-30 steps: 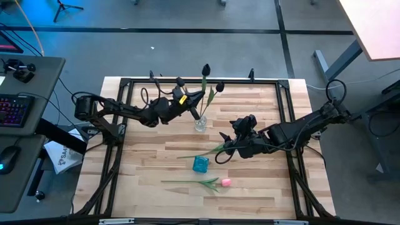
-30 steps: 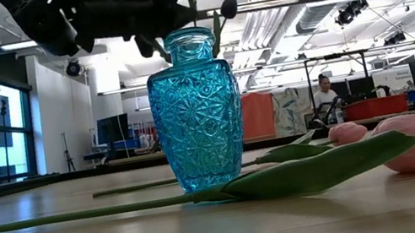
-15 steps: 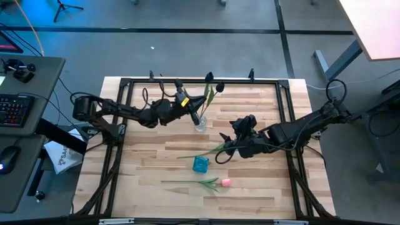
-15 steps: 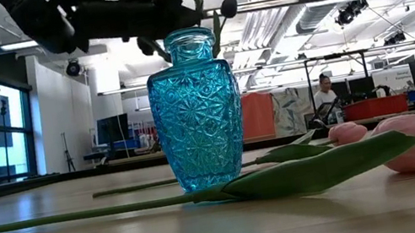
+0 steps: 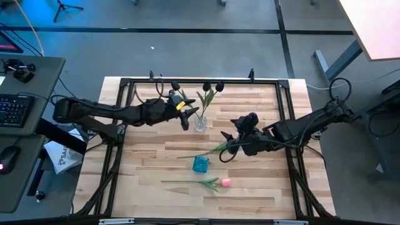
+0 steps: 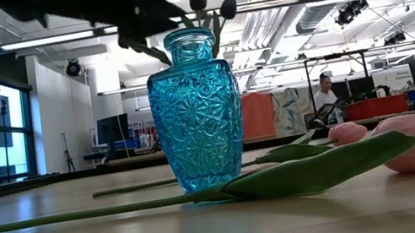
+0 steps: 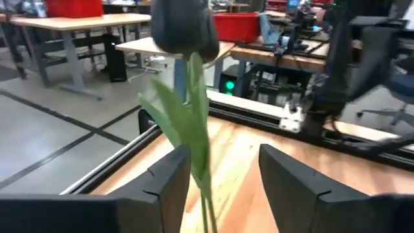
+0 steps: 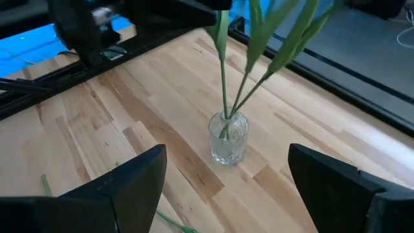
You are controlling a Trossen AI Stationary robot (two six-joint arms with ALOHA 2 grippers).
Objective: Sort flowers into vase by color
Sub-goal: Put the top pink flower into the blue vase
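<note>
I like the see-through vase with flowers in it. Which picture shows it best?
The right wrist view: the clear vase stands whole on the table with green stems in it. The high view shows it small from above. The left wrist view shows only a dark tulip; the low view hides it.

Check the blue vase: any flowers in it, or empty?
Empty, as far as the high view shows: blue vase has no stems in it. Both pink tulips lie on the table.

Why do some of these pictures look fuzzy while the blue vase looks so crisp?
In the low view, the blue vase is sharp, while the arms overhead are dark silhouettes against bright ceiling lights. In the left wrist view, the dark tulip close to the lens is blurred, as is the room behind. In the right wrist view, the clear vase is reasonably sharp, its stems softer.
</note>
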